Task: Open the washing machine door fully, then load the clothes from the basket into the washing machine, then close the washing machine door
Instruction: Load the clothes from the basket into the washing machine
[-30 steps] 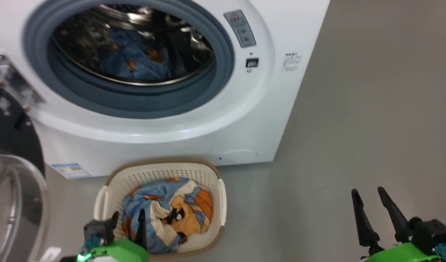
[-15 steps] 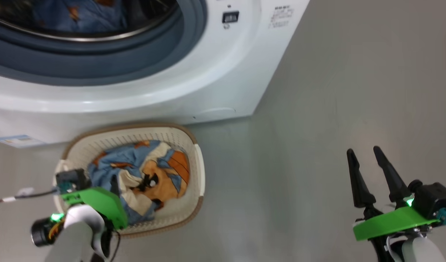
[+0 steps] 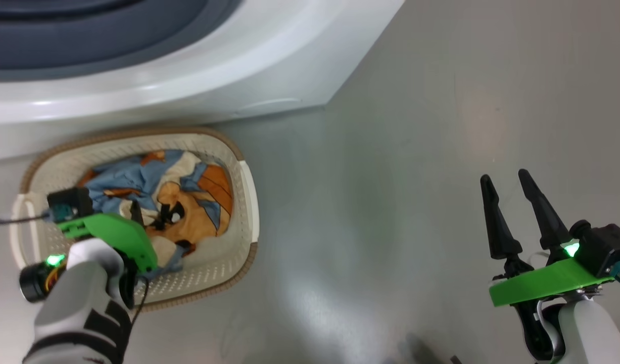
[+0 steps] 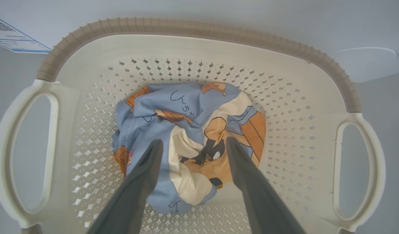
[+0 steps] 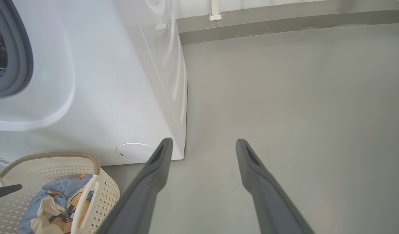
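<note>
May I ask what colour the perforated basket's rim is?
Brown, on the cream perforated plastic basket's woven-look rim; clearest in the left wrist view.

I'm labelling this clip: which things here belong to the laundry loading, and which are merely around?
Job: washing machine, basket, clothes, left gripper open over the clothes.
Merely around: right gripper, open over the floor; blue-edged label; round hatch.

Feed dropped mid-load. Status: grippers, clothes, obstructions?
Left gripper open, poised over clothes in basket, nothing gripped. Right gripper open, idle above floor. Nothing in the way.
</note>
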